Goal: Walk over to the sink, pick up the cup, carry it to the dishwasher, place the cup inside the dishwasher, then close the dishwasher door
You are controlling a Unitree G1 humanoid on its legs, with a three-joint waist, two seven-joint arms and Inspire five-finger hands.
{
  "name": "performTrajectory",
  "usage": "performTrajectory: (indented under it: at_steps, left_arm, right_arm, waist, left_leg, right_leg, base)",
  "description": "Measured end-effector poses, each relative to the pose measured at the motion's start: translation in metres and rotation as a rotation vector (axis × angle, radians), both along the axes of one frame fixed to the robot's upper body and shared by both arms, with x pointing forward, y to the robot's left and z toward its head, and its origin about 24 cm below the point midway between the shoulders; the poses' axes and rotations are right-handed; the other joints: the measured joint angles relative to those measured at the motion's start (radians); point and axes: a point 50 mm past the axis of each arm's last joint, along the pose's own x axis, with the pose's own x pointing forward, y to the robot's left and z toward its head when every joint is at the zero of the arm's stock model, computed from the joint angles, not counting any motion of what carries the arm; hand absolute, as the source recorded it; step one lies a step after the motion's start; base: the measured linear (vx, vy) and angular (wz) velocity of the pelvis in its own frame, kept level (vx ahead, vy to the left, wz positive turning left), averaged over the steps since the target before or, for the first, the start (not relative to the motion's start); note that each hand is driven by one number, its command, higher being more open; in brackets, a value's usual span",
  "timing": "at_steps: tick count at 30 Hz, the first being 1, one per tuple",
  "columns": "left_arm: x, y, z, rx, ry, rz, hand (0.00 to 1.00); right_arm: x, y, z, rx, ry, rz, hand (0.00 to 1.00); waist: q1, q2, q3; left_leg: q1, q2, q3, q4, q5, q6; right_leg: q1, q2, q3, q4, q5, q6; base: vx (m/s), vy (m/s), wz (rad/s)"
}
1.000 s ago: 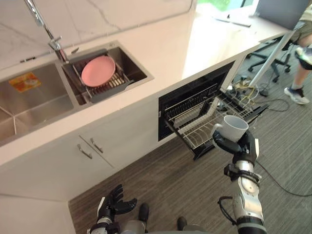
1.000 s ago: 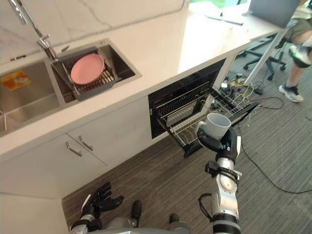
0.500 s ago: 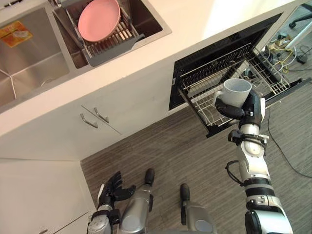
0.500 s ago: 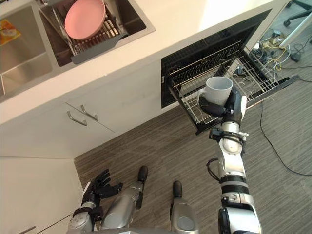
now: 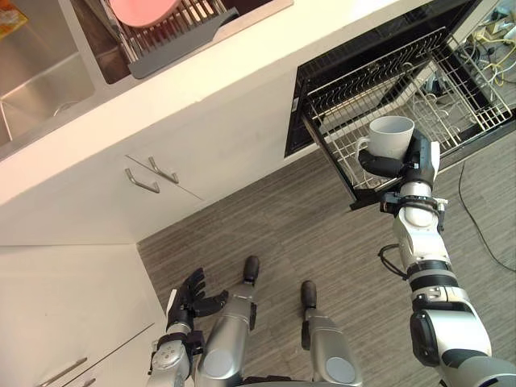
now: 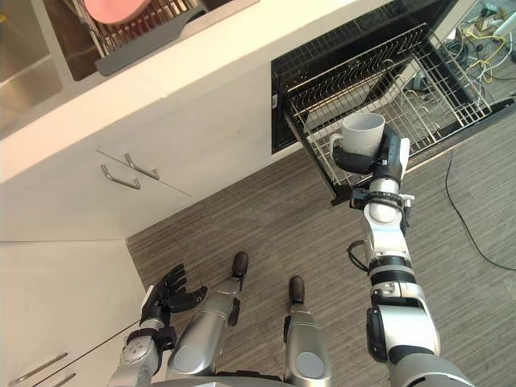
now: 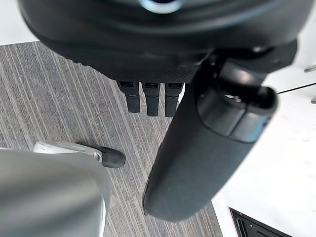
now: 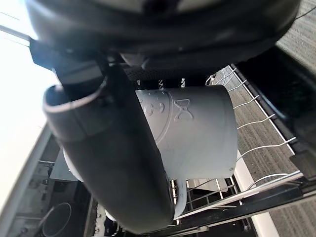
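A white cup [image 5: 390, 136] stands upright in my right hand [image 5: 417, 162], whose fingers curl round its lower wall; the right wrist view shows the cup [image 8: 197, 133] pressed against the hand. It hangs over the near left corner of the dishwasher's pulled-out wire rack [image 5: 451, 97]. The dishwasher [image 6: 339, 56] stands open under the white counter [image 5: 242, 56], its dark front at the outer edge of the rack. My left hand [image 5: 192, 294] hangs low by the floor with relaxed fingers, far from the cup.
A sink [image 5: 48, 72] is set in the counter at upper left, with a pink plate [image 5: 141, 8] in a grey drying rack [image 5: 173, 40]. White cabinet doors with metal handles [image 5: 149, 173] face me. Cables [image 5: 492, 24] lie on the floor beyond the dishwasher.
The camera has tilted down and closer to the dishwasher. My right hand has carried the cup nearer the wire rack, now over its near left corner. The left hand hangs as before.
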Motion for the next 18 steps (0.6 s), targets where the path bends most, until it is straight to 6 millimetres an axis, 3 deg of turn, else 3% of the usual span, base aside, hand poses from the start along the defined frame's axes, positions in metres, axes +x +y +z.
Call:
performTrajectory:
  at_steps: [11, 12, 18]
  left_arm:
    - [0.008, -0.009, 0.003, -0.009, -0.023, -0.016, 0.9]
    - [0.008, -0.009, 0.003, -0.009, -0.023, -0.018, 0.9]
    - [0.009, -0.014, 0.003, -0.014, -0.024, -0.033, 0.9]
  right_arm:
    - [0.014, -0.007, 0.02, -0.096, 0.021, -0.056, 0.3]
    - [0.015, -0.007, 0.02, -0.1, 0.021, -0.06, 0.9]
    - [0.016, -0.01, 0.021, -0.116, 0.037, -0.088, 0.9]
  waist:
    - [0.006, 0.017, 0.012]
    - [0.006, 0.017, 0.013]
    - [0.007, 0.018, 0.013]
  left_leg:
    - [0.004, 0.002, -0.012, -0.089, 0.057, 0.0]
    - [0.004, 0.003, -0.012, -0.094, 0.06, 0.0]
    - [0.015, 0.005, -0.014, -0.127, 0.08, -0.002]
  right_leg:
    - [-0.036, -0.001, -0.005, 0.003, 0.003, -0.004]
    - [-0.038, -0.001, -0.005, 0.004, 0.003, -0.004]
    - [-0.044, -0.001, -0.009, 0.008, 0.003, -0.004]
  base:
    - [0.0, -0.004, 0.01]
    - [0.0, 0.0, 0.0]
    - [0.0, -0.001, 0.01]
